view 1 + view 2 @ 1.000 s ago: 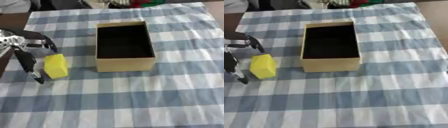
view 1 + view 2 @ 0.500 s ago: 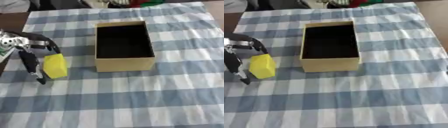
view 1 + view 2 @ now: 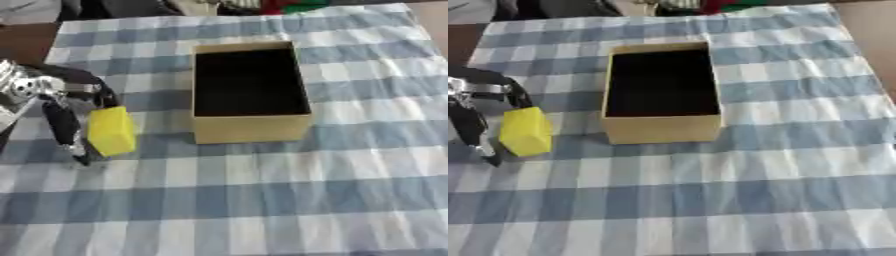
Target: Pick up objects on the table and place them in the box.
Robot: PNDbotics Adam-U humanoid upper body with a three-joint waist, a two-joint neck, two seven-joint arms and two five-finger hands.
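A yellow block (image 3: 111, 131) lies on the checked cloth to the left of an open cardboard box (image 3: 250, 127), whose dark inside shows nothing in it. My left hand (image 3: 54, 107) comes in from the left edge and straddles the block. A curled finger (image 3: 99, 89) arches over the block's far side, and the thumb (image 3: 65, 131) lies along its left face. The block still seems to rest on the cloth. My right hand shows in neither view.
The blue-and-white checked cloth (image 3: 737, 200) covers the table. Bare brown tabletop (image 3: 872, 30) shows at the far right. Cluttered red, green and dark things (image 3: 262, 6) sit past the cloth's far edge.
My left hand has shifted slightly to the right, bringing the thumb closer against the yellow block. The block and the box stay where they were.
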